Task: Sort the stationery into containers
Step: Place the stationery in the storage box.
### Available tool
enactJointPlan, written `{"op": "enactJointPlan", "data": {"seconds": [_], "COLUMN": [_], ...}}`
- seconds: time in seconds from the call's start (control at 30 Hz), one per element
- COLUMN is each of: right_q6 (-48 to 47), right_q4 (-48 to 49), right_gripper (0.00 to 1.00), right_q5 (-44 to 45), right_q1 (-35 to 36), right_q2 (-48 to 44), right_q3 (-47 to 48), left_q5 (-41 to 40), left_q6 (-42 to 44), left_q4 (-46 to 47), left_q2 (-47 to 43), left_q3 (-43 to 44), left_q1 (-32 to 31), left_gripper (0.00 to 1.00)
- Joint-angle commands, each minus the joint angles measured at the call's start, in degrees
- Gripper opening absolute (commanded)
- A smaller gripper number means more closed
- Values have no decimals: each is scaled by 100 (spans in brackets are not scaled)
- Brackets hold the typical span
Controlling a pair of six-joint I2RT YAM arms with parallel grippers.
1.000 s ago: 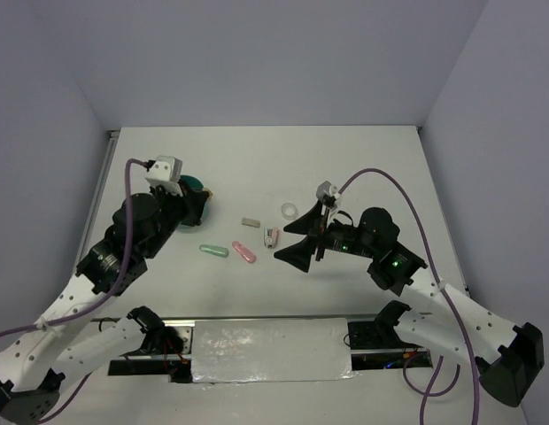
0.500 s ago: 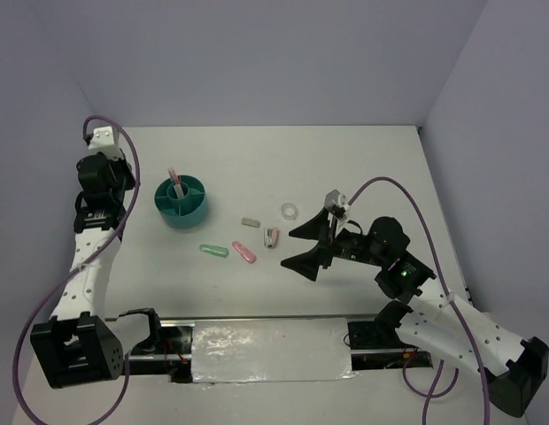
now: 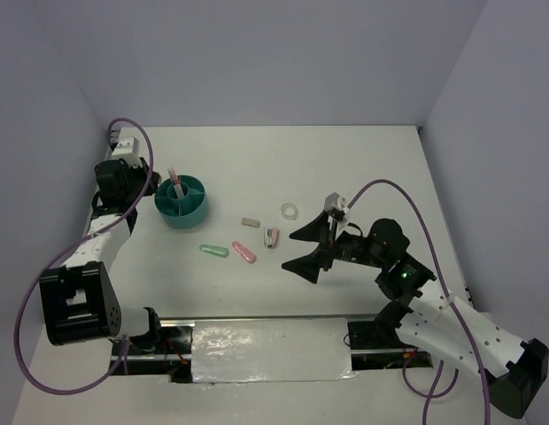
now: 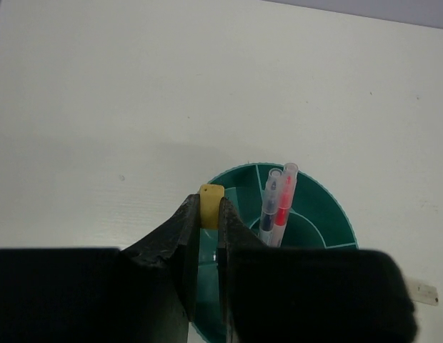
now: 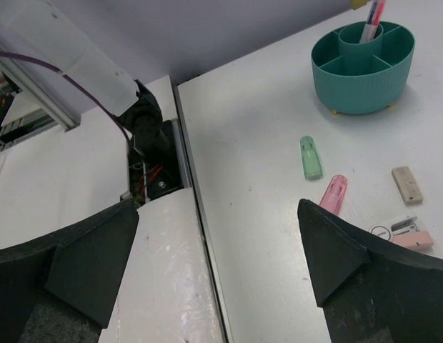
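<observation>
The left claw [image 4: 207, 216] is pinched nearly closed on a small yellow block [image 4: 211, 200] — matte and square-edged — seen right at the rim of the round teal plastic cup [image 4: 334, 214], which sits toward the 9 o'clock side of the table [image 3: 345, 159]. Two clear-barrelled pens [image 4: 279, 204] stand in its central ring. The right claw [image 3: 299, 250] gapes wide, holding nothing. At the cup's 5 o'clock lie a mint-green capsule eraser [image 3: 213, 251] and a pink one [image 3: 244, 251] — smooth, rounded, near each other.
</observation>
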Motion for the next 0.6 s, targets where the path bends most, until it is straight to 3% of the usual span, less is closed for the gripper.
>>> {"op": "enactJointPlan", "data": {"seconds": [0.0, 0.43, 0.57], "right_q6": [-114, -79, -96], "right_q4": [111, 76, -12], "right_gripper": [100, 100, 100], "right_q5": [-52, -52, -26], "right_q1": [7, 7, 7], "right_q2": [-7, 46, 37], "right_q3": [24, 103, 156], "left_q5": [432, 238, 89], "left_q6": [-196, -275, -380], "left_q4": [684, 587, 604], "left_q2": [61, 456, 439], "left_q3": [19, -52, -113], "left_q1": [77, 77, 86], "left_gripper": [5, 22, 35]}}
